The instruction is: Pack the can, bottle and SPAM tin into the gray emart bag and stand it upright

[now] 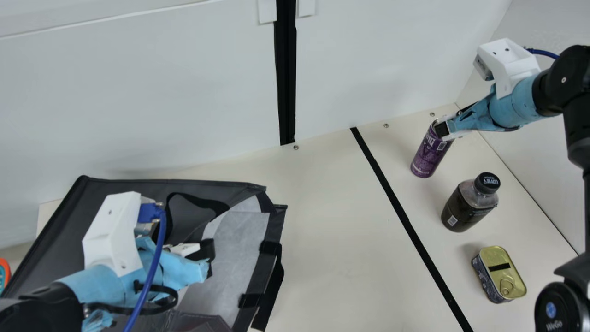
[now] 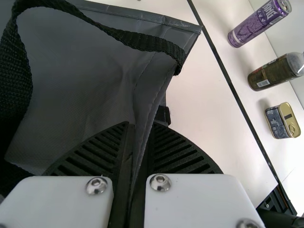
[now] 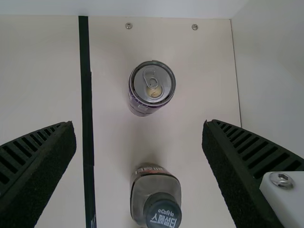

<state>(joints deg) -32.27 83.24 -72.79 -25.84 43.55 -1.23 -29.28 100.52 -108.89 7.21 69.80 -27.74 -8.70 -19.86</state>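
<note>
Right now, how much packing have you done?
None looks done: the can, bottle and tin are on the table, outside the bag. My left jaws are shut on its edge; my right jaws are open near the can. Left to do: pack all three, then stand up the bag, lying on its side.

In the main view the gray emart bag runs off the bottom edge, and the left gripper and arm hide part of it. The right gripper covers part of the top of the can. An orange-and-teal object is cut off at the left edge, its kind unclear. The left wrist view crops the cap end of the bottle; fine print on the SPAM tin is too small to read.
</note>
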